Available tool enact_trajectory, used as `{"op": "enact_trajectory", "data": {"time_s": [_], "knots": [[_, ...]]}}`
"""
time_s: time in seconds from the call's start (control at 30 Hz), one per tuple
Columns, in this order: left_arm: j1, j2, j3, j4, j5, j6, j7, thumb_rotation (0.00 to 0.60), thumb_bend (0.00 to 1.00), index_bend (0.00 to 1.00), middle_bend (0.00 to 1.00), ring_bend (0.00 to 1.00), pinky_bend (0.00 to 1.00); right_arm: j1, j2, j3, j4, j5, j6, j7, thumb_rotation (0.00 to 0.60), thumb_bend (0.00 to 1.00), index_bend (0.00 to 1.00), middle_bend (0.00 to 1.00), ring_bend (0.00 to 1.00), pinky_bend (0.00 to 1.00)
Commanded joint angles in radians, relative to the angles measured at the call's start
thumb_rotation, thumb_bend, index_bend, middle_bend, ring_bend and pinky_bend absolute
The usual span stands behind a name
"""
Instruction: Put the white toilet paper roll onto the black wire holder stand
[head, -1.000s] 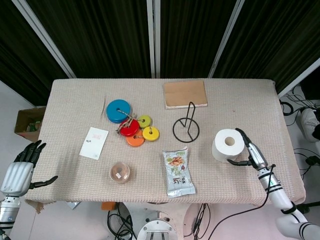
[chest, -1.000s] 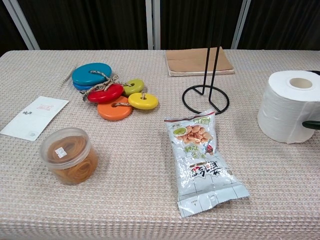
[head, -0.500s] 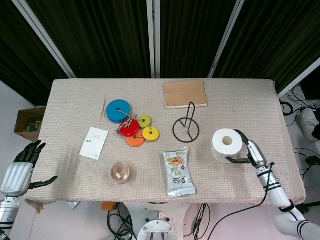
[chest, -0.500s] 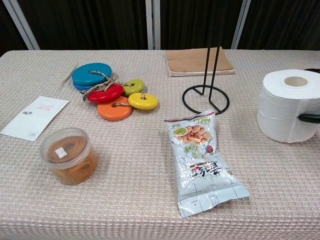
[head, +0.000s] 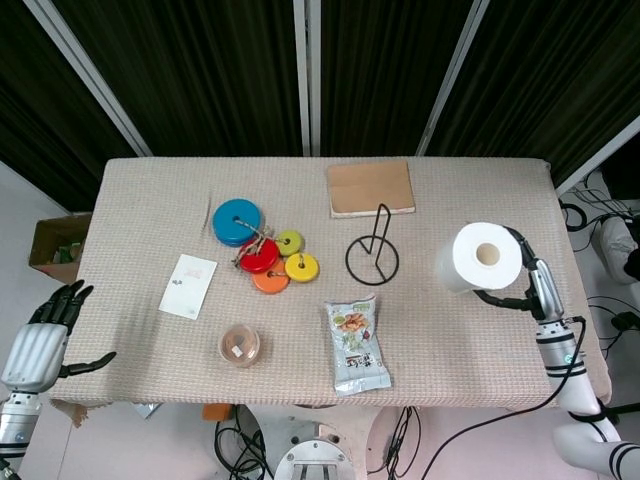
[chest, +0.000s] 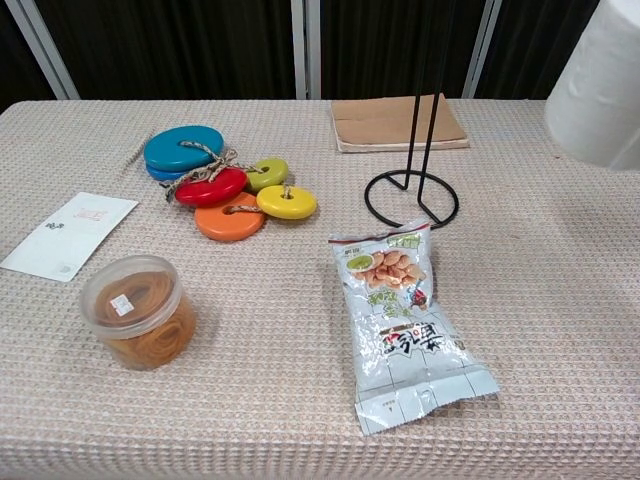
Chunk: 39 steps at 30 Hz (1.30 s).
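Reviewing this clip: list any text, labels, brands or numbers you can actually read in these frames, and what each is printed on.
None can be read with certainty.
Snack packet: large dark characters on its lower half, too blurred to quote.
White card: faint red mark and a small round mark, illegible.
Clear round container: small white sticker on the lid, too small to read.
Toilet paper roll, held by the right hand, and wire holder stand: no text visible.

Robot lab or test room, black curtains (head: 200, 70) behind cloth-covered table (head: 150, 190), loose cables (head: 590, 215) on floor
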<state>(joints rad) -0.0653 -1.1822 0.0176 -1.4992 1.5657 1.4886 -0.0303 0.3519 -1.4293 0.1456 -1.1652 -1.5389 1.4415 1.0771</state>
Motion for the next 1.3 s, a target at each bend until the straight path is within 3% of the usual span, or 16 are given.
{"op": "enact_trajectory", "data": {"time_s": [0.03,0.23,0.53,0.9,1.3], "knots": [[-0.001,0.001,0.0,0.002,0.0,-0.001,-0.005,0.4,0.04,0.07,0.03,0.05,0.21,0.006,0.084,0.083,-0.145,0.004,0.082,-0.04,0.6,0.15,0.53,0.52,0.46,0.51],[-0.008,0.0,-0.003,0.01,-0.007,-0.015,-0.019,0.4,0.04,0.07,0.03,0.05,0.21,0.061,0.089,0.177,-0.264,0.058,0.066,-0.088,0.6,0.15,0.53,0.51,0.46,0.51],[-0.014,0.015,-0.008,-0.012,-0.007,-0.015,-0.004,0.401,0.04,0.07,0.03,0.05,0.21,0.198,0.117,0.244,-0.412,0.148,-0.144,-0.252,0.6,0.18,0.53,0.51,0.46,0.51],[-0.024,0.019,-0.01,-0.019,-0.014,-0.033,-0.006,0.398,0.04,0.07,0.03,0.05,0.21,0.285,0.109,0.279,-0.463,0.252,-0.284,-0.369,0.6,0.18,0.53,0.51,0.46,0.51],[-0.025,0.029,-0.01,-0.029,-0.015,-0.029,-0.008,0.4,0.04,0.07,0.03,0.05,0.21,0.315,0.062,0.261,-0.413,0.32,-0.378,-0.384,0.6,0.18,0.53,0.51,0.46,0.51]]}}
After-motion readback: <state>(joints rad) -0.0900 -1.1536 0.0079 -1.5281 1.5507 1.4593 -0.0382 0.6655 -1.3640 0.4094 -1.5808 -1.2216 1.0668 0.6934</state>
